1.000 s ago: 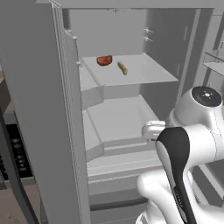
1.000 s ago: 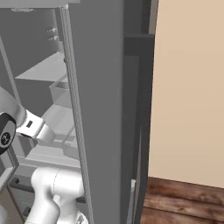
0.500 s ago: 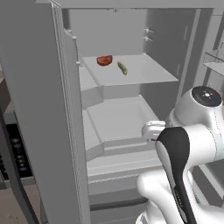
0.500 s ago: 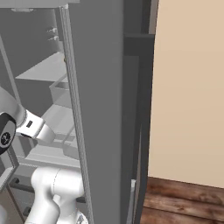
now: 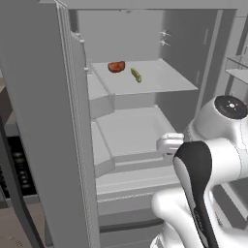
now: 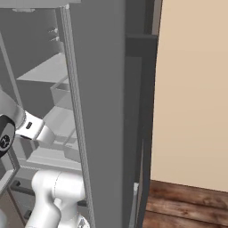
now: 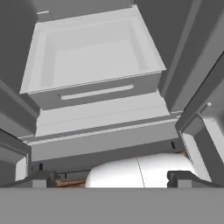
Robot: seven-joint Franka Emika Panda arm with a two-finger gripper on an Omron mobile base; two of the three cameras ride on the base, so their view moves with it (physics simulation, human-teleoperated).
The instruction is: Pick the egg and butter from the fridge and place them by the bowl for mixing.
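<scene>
Well above claw (image 7: 112,178), on upper shelf of open fridge (image 5: 145,126): butter (image 5: 136,75), beside red-orange lump (image 5: 116,66). Egg not made out. Claw wide, empty, facing lower drawer (image 7: 92,65). Risk: long upward reach clips shelf edge or door; lump mistaken for egg.

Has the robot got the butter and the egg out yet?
Not yet. The fridge is already open. The butter lies on a shelf beside a red-orange lump. The gripper is open, holding nothing. I can't spot the egg. All the picking is left.
</scene>
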